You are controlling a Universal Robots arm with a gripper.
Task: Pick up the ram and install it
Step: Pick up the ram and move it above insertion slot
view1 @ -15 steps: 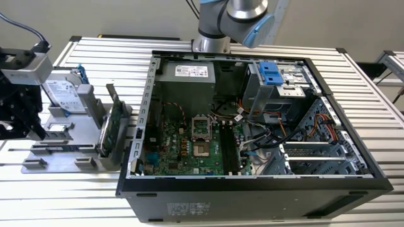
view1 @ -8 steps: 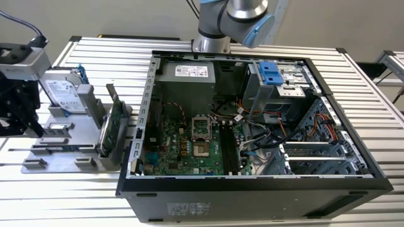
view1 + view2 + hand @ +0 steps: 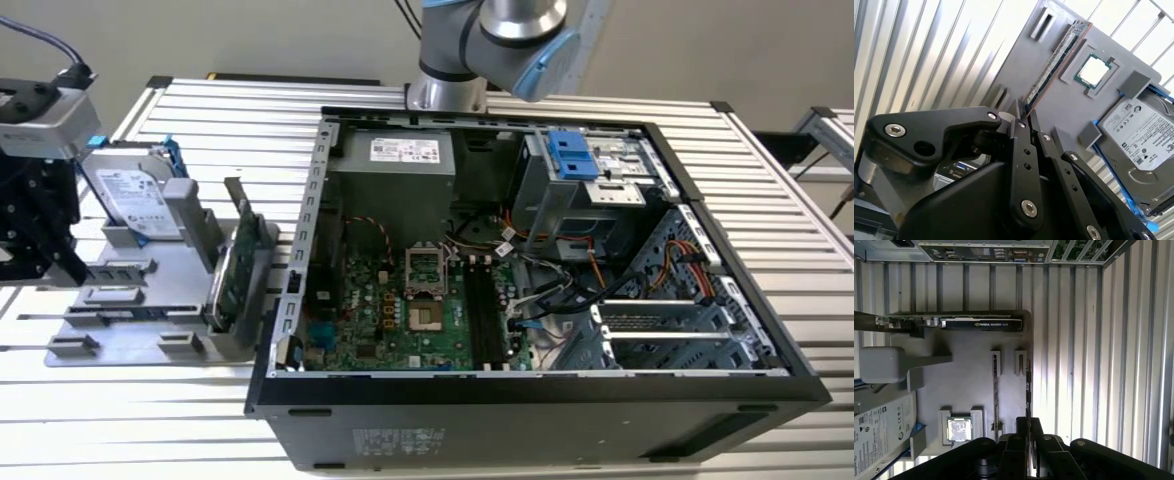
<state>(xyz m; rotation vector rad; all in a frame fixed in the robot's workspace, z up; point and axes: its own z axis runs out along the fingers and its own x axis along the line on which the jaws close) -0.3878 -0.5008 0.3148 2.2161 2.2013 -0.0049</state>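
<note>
The ram (image 3: 1056,62) is a slim dark stick held on edge in the air above the grey holder plate (image 3: 1064,107). In the first wrist view the ram (image 3: 1028,385) shows edge-on as a thin line running in between my fingertips. My gripper (image 3: 1024,112) has its two black fingers drawn close together on the stick, gripping it above the holder. In the exterior view the holder plate (image 3: 134,345) lies at the exterior view's left, beside the open computer case (image 3: 534,385).
The holder carries a silver hard drive with blue rails (image 3: 1141,145), a processor chip (image 3: 1095,71) and an upright green expansion card (image 3: 238,262). Inside the case, the motherboard (image 3: 387,320) has long black memory slots (image 3: 483,315). Loose cables (image 3: 561,290) and drive cages (image 3: 667,330) sit beside them.
</note>
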